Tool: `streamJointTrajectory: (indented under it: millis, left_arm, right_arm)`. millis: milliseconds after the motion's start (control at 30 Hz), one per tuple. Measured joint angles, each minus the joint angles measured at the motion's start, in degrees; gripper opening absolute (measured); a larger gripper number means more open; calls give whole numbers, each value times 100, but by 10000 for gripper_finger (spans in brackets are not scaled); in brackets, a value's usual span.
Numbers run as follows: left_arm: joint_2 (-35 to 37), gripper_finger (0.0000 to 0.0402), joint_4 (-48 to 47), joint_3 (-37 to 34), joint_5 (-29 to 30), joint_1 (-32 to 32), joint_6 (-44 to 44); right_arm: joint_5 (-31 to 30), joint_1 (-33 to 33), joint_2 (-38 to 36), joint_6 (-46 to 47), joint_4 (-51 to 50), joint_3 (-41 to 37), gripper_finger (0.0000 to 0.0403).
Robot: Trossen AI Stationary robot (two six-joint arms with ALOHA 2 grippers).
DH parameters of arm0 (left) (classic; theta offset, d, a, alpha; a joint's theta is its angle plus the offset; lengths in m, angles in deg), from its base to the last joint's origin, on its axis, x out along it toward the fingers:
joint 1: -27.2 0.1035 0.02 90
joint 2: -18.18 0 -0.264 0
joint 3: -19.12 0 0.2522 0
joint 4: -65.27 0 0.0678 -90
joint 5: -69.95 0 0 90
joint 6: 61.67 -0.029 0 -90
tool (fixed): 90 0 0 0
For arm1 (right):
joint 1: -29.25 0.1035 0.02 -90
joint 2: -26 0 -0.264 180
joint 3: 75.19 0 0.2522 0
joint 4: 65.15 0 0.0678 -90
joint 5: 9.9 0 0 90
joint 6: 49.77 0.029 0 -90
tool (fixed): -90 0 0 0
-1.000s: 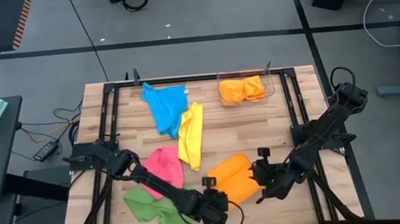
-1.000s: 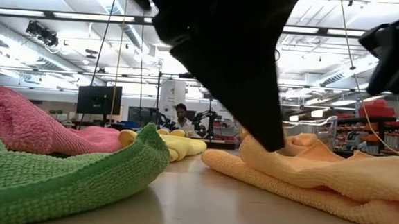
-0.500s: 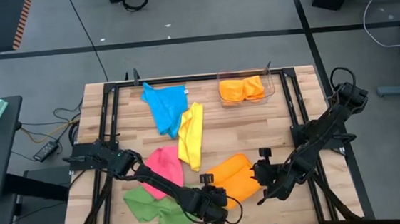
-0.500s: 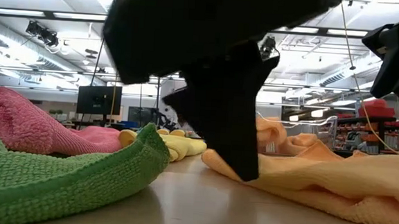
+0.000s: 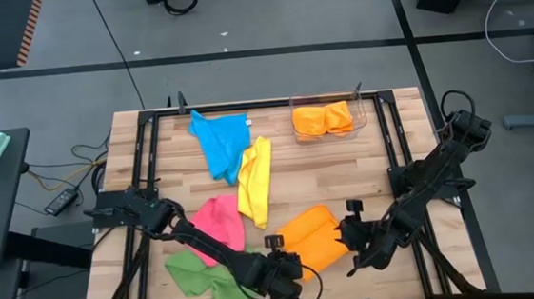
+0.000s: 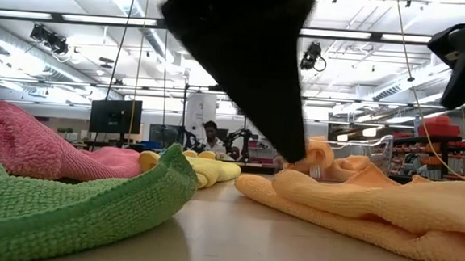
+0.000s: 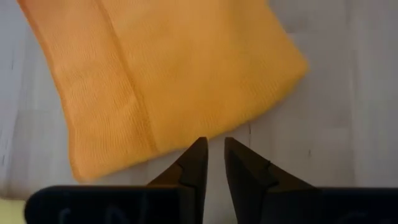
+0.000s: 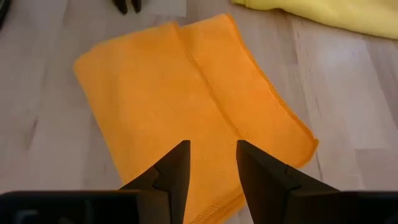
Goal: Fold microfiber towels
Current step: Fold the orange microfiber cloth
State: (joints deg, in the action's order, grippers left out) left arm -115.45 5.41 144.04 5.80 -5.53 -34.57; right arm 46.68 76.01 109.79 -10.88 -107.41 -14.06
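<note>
Now soft orange microfiber towel [image 5: 312, 239] lies folded on wooden tabletop [image 5: 344, 162] between my tools. Left tool [image 7: 211, 152] narrowly parted, empty, beside its edge. Right tool [image 8: 211, 155] half open, empty, above it. Cloth looks light, limp, grippy; I'd pinch corner.

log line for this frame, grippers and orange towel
orange towel: folded, flat on table | left gripper: at its edge, empty, narrow gap | right gripper: over it, open, empty
</note>
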Motion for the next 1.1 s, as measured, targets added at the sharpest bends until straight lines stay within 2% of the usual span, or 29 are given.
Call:
streamJointTrajectory:
  millis: [100, 300, 400, 633, 833, 967, 1100]
  left_arm:
    - [68, 67, -52, -3, 57, 22, 243]
    - [104, 93, -942, -5, 255, 255, -174]
    - [104, 96, -942, -5, 238, 376, -258]
    - [6, 99, -724, -1, -817, 588, -840]
    - [-65, 123, -508, 2, -957, 746, -979]
    - [-122, 139, -384, -3, -1400, 833, -986]
    - [-157, 146, -363, -3, -1478, 873, -1033]
  right_arm:
    - [-1, 59, 0, 7, 1, -2, 139]
    - [-140, 68, 0, 48, 285, -290, 138]
    - [-295, 68, 0, 94, 530, -561, 138]
    - [-362, 64, 4, 94, 925, -960, 138]
    - [-362, 75, 4, 96, 1010, -964, 138]
    - [-362, 77, 4, 90, 996, -964, 138]
    - [-361, 79, 4, 76, 1001, -964, 138]
